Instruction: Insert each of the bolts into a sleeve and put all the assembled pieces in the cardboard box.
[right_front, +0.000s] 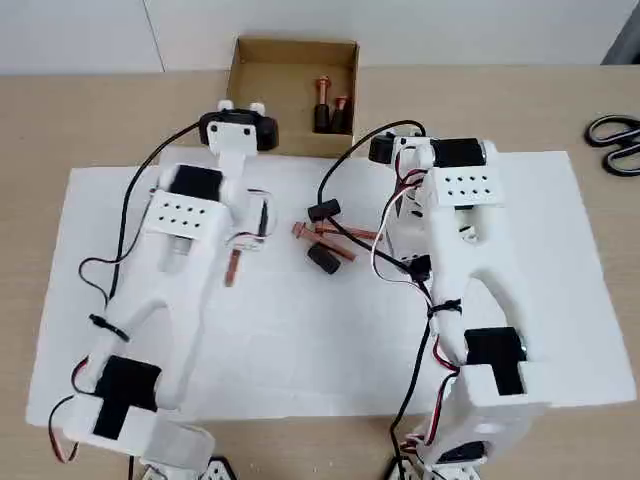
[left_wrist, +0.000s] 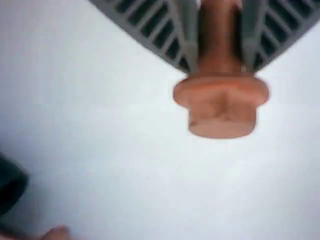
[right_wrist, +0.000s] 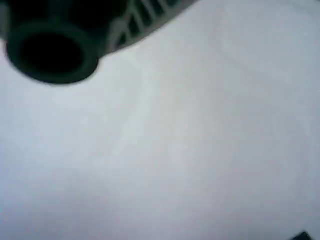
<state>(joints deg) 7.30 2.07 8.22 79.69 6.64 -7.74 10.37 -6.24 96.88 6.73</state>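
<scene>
Being stiff, light and smooth, the copper-coloured flanged metal bolt (left_wrist: 220, 107) is best taken by its shank, where it is clamped in the left gripper (left_wrist: 220, 50) above the white foam sheet (right_front: 300, 350); a black cylindrical sleeve (right_wrist: 50, 52) appears pinched by the right gripper (right_wrist: 75, 25).

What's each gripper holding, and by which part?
Left gripper: bolt, by its shank, head free. Right gripper: black sleeve, by its side.

Two white arms (right_front: 190, 250) with black servos (right_front: 125, 385), black-and-red cables (right_front: 127, 210) and seemingly grey ribbed jaws.
</scene>
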